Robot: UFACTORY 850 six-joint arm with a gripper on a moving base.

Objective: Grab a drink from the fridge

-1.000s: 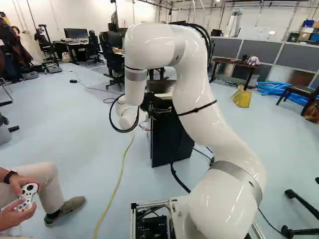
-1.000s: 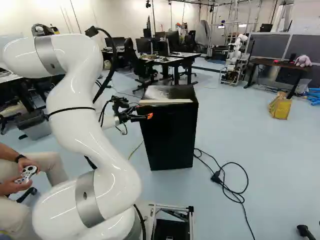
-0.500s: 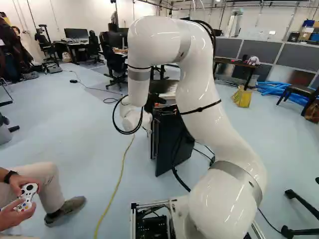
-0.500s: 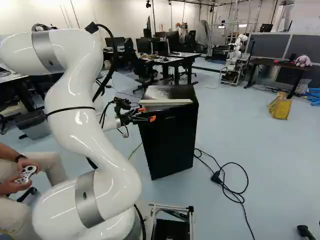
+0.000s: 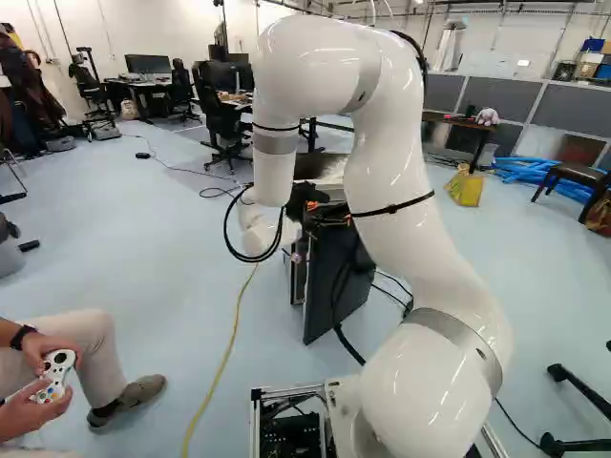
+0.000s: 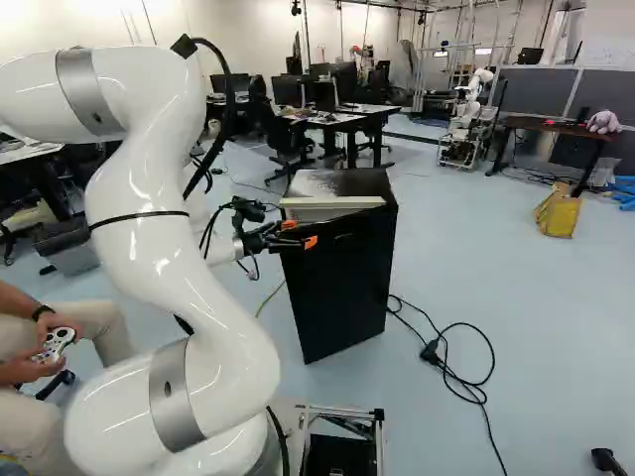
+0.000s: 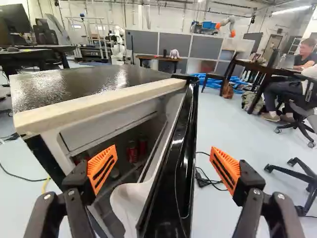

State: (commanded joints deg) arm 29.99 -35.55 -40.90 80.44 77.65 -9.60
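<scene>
The end effector (image 6: pixel 301 234) is released, its orange pads (image 7: pixel 102 168) spread wide at the upper part of the black mini fridge (image 6: pixel 332 183). In the wrist view, the edge of the fridge door (image 7: pixel 185 153) stands between the two fingers, with neither seen pressing on it. The door is ajar, and through the gap the drinks show: red cans (image 7: pixel 132 151) upright inside the shaded cabinet, beyond the fingers. A pale strip (image 7: pixel 99 104) runs along the cabinet's top front edge.

The fridge rests on the pale blue floor (image 6: pixel 496 297). A black cable with a plug (image 6: pixel 430 352) lies beside it; a yellow cable (image 5: pixel 226 358) crosses the floor at the left of the left base view.
</scene>
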